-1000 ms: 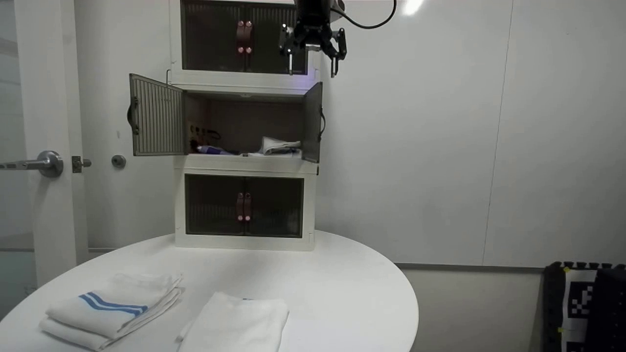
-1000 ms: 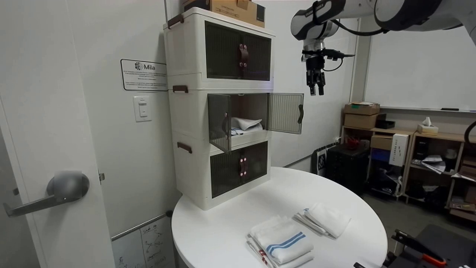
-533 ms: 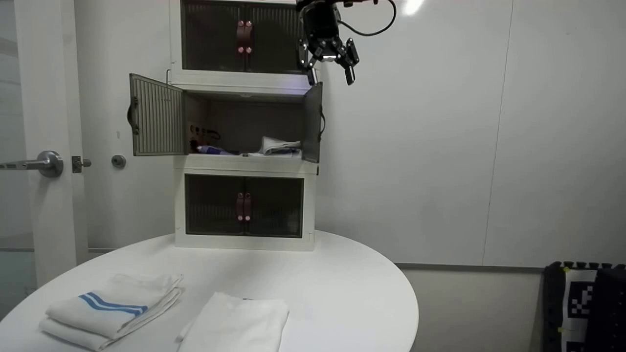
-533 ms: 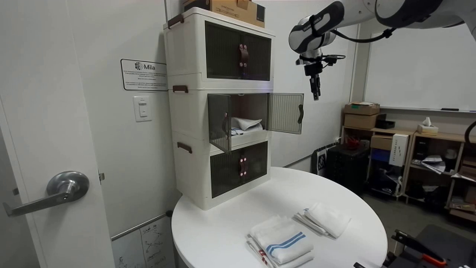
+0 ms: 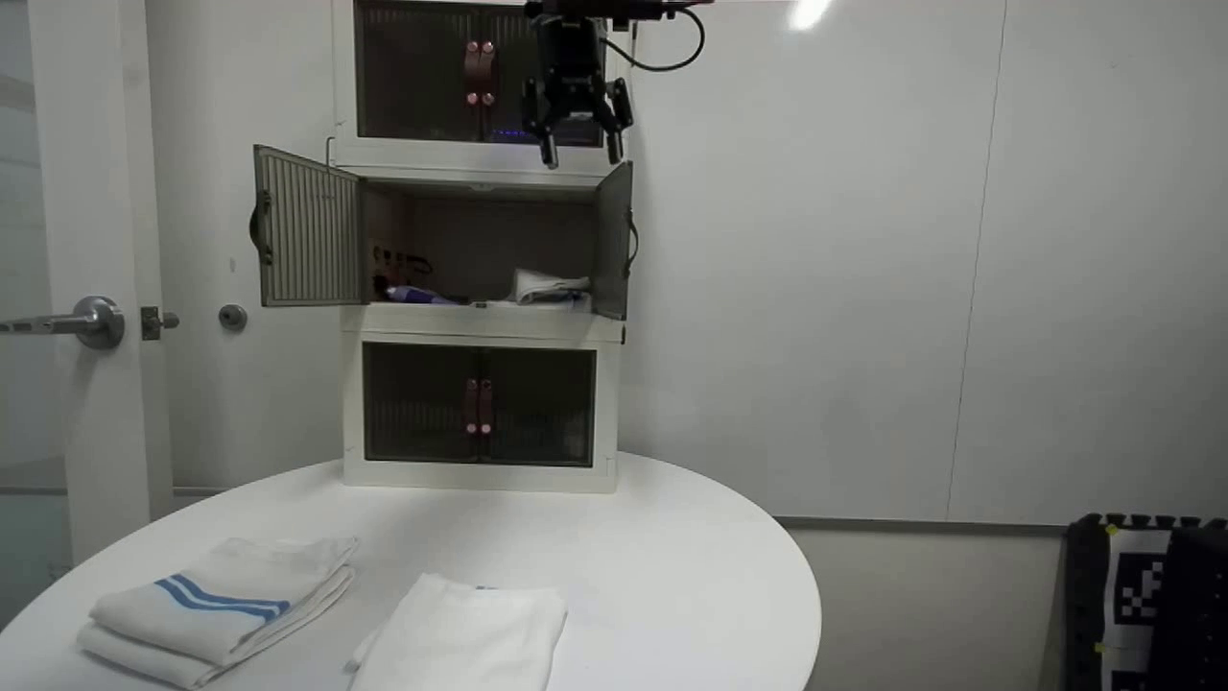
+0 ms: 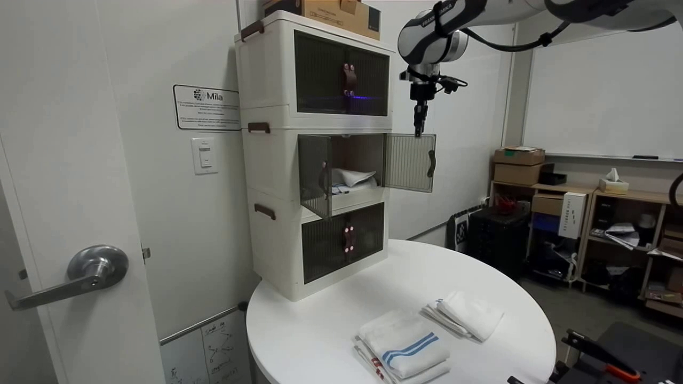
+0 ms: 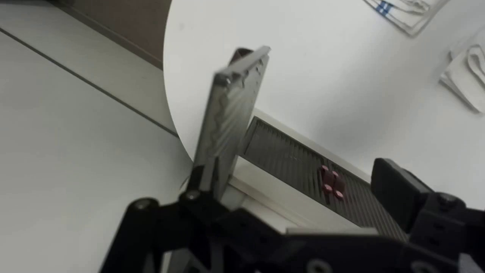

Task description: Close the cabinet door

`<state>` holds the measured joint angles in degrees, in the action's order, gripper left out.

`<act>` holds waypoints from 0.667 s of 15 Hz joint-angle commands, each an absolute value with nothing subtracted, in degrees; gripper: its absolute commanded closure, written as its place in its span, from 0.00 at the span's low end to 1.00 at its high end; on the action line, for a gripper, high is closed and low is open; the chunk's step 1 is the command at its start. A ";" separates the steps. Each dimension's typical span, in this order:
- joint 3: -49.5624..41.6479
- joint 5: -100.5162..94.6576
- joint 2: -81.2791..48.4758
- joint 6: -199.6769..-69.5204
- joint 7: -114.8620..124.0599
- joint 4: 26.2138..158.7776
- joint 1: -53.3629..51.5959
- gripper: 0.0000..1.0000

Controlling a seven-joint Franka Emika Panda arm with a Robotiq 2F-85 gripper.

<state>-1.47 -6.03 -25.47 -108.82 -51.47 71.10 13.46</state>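
In both exterior views, the right-hand door [image 5: 612, 240] of the middle cabinet [image 5: 499, 230] stands just below the jaws; whether they touch cannot be told. The left-hand door [image 5: 312, 230] stands well to their left. Between the doors, below the jaws, a cloth [image 5: 547, 286] lies inside. In an exterior view, the upper cabinet [image 5: 432, 151] is behind the jaws; far beneath them the lower cabinet [image 5: 417, 408] stands on the tabletop [image 5: 691, 585], and before it, down to their left, lie a towel pile [image 5: 216, 609] and another towel [image 5: 470, 638]. In an exterior view, a box [image 6: 336, 18] tops the upper cabinet, up and left of the jaws.
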 commanded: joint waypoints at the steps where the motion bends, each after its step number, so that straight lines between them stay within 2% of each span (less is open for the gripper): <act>1: 0.32 -3.10 -23.98 -110.57 -51.56 73.34 13.21 0.00; 10: -1.10 -5.91 -21.18 -103.36 -49.94 72.43 14.69 0.00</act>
